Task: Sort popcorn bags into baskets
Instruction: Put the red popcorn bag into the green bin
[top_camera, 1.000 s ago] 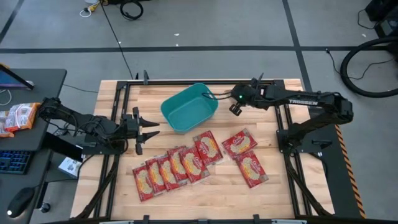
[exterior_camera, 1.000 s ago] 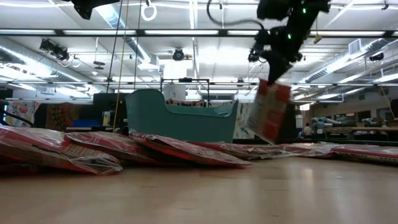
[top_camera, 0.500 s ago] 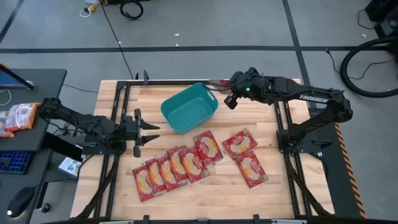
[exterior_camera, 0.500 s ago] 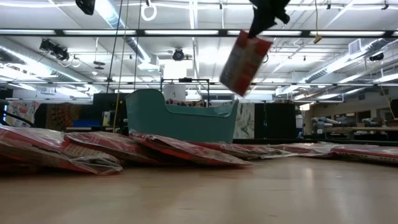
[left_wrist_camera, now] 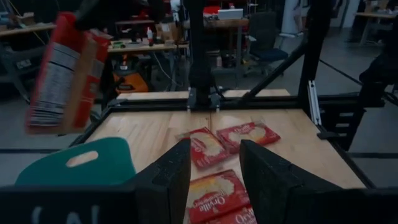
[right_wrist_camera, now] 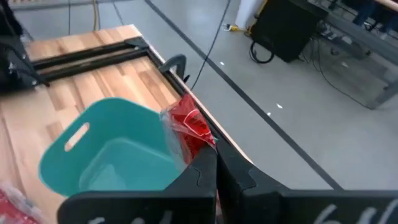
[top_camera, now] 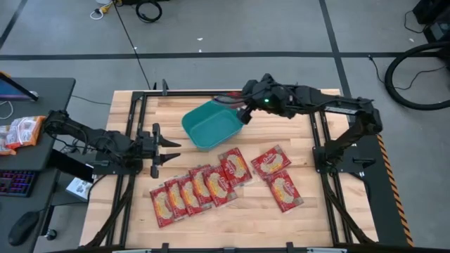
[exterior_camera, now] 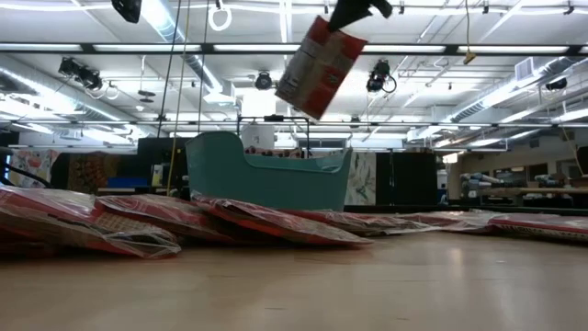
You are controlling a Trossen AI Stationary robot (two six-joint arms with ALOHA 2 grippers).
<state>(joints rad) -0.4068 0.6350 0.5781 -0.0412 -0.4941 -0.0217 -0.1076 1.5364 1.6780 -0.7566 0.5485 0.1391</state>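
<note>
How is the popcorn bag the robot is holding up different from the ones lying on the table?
The held bag hangs tilted in the air, over the teal basket; the table bags lie flat on the wood. The held bag is pinched by the right gripper; nothing grips the table bags, and the left gripper waits open beside them. The held bag is alone; most table bags overlap in a row. All are red packets.

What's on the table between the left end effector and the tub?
Nothing: in the high view, only bare wood lies between the left end effector and the tub.
</note>
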